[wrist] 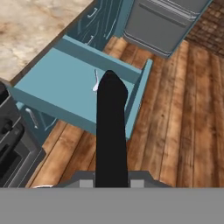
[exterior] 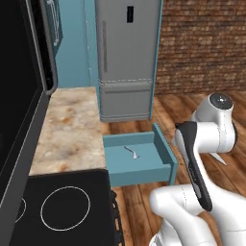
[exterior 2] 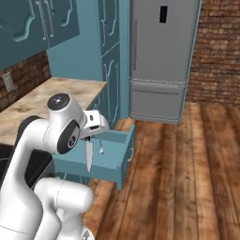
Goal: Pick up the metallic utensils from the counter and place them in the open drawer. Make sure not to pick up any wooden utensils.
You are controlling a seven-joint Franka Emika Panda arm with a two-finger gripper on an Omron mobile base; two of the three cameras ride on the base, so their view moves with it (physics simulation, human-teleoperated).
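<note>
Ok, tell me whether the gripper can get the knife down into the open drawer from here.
Probably yes. The gripper holds the knife blade-down short of the open drawer, whose top is uncovered; just a small silver utensil lies inside.

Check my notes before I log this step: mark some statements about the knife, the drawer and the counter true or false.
1. The jaws hold the knife blade down. True.
2. The open drawer is empty. False: a small silver utensil lies in it.
3. The knife already rests in the drawer. False: it hangs short of it, gripped.
4. The drawer sits below the counter beside the stove. True.
5. The refrigerator door stands open. False: it is closed.
</note>
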